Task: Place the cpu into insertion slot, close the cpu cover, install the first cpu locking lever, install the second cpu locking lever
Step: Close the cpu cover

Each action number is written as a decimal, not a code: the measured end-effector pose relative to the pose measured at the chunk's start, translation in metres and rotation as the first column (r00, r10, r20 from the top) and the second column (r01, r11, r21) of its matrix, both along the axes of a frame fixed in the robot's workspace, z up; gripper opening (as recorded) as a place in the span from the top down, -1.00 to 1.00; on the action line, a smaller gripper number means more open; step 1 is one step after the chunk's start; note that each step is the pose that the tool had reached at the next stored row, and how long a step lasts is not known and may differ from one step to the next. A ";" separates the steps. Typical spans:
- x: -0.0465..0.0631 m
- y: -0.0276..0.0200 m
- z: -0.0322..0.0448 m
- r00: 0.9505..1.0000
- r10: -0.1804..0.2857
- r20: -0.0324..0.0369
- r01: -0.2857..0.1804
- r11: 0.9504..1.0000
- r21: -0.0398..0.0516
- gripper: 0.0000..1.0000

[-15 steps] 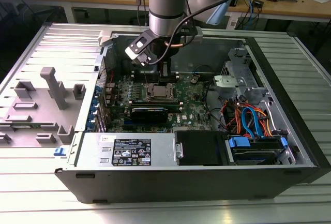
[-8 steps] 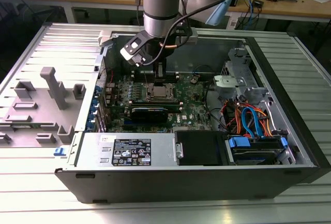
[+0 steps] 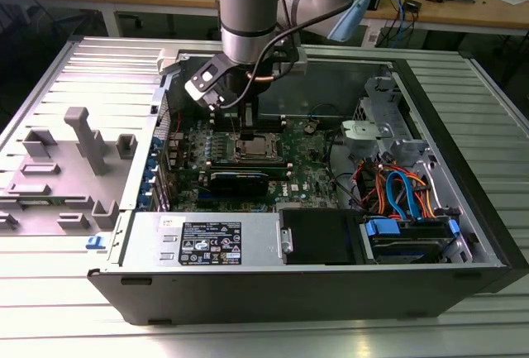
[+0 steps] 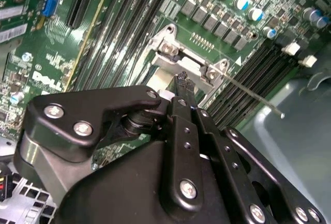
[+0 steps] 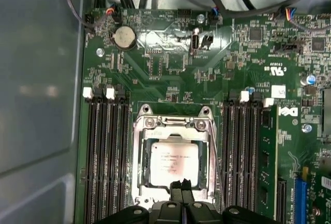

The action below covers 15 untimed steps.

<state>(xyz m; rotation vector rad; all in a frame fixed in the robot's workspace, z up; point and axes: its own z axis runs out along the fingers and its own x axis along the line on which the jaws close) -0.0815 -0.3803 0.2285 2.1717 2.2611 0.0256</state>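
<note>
Now the gripper (image 5: 181, 187), fingers pressed together with nothing between them, sits at the edge of the cpu cover (image 5: 140, 154), which lies flat over the cpu (image 5: 173, 159) seated in the insertion slot (image 3: 252, 148), mid-frame in the exterior view.

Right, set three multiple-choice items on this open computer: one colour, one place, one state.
1. The large circuit board is: A red; B blue; C green.
2. The silvery square chip lies: A in the metal-rimmed square socket between long black memory slots; B across those slots; C off the board.
3. The black fingers are: A spread wide; B closed together; C gripping the chip.
Key: 1 C, green shows in every view; 2 A, the socket frames it; 3 B, their tips meet.
</note>
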 end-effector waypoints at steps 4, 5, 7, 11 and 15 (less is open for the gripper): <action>-0.002 0.0000 -0.0067 1.000 0.000 0.000 0.000 1.000 0.000 0.79; -0.002 0.0000 -0.0081 1.000 0.001 0.000 -0.001 1.000 0.000 0.79; -0.003 0.0000 -0.0147 1.000 0.001 0.000 -0.001 1.000 0.000 0.79; -0.003 0.0000 -0.0202 1.000 0.001 0.000 -0.001 1.000 0.000 0.79; -0.003 0.0000 -0.0160 1.000 0.001 0.001 -0.001 1.000 0.000 0.79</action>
